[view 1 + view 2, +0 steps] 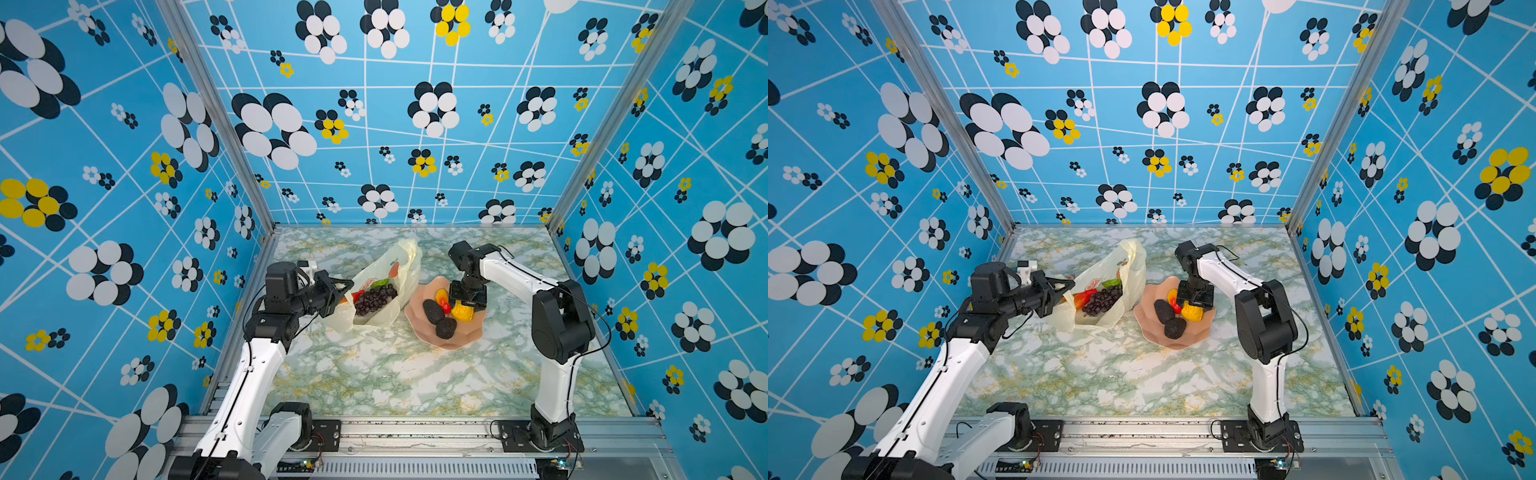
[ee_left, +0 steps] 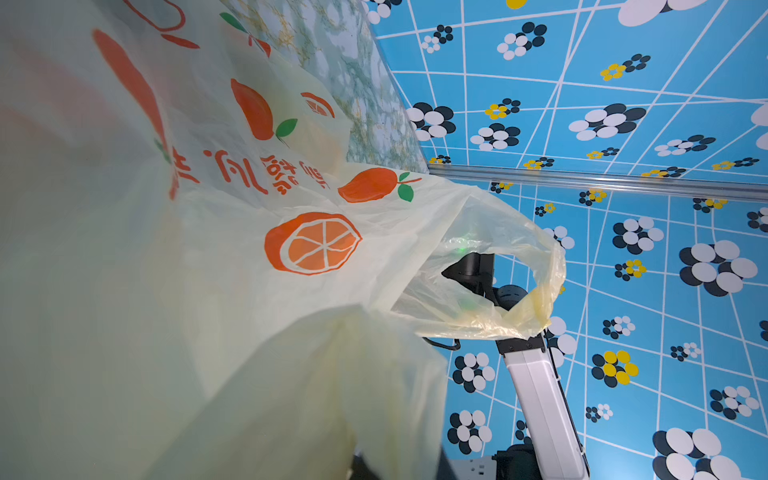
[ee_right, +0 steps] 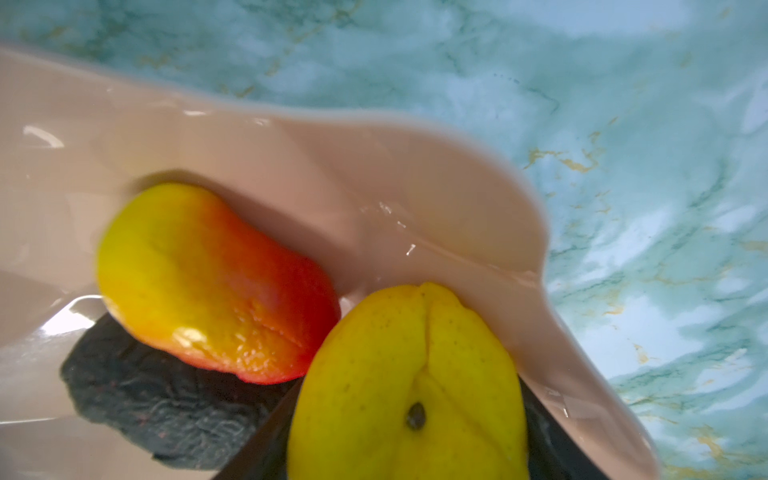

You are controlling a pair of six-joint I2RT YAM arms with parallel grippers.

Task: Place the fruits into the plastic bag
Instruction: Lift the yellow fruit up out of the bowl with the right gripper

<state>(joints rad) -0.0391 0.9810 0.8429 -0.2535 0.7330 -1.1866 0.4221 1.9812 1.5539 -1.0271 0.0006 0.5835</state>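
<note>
The plastic bag (image 1: 401, 266) (image 1: 1131, 266) (image 2: 208, 249) lies at mid-table with its mouth held up. My left gripper (image 1: 341, 286) (image 1: 1066, 286) is shut on the bag's left edge; in the left wrist view the film hides its jaws. Inside the bag are a grape bunch (image 1: 374, 300) (image 1: 1100, 302), a green fruit (image 1: 380, 284) and a red piece (image 1: 357, 296). My right gripper (image 1: 465, 306) (image 1: 1195, 305) reaches down into the pink bowl (image 1: 471, 332) (image 3: 374, 174), shut on a yellow fruit (image 1: 462, 314) (image 3: 407, 395). Beside it lie a red-yellow piece (image 1: 442, 300) (image 3: 208, 282) and two dark bumpy ovals (image 1: 433, 311) (image 1: 446, 328).
The marbled tabletop (image 1: 395, 374) is boxed in by blue flowered walls on three sides, with an aluminium rail (image 1: 415, 432) along the front. The bowl stands just right of the bag. Through the bag's handle loop the right arm (image 2: 536, 382) shows.
</note>
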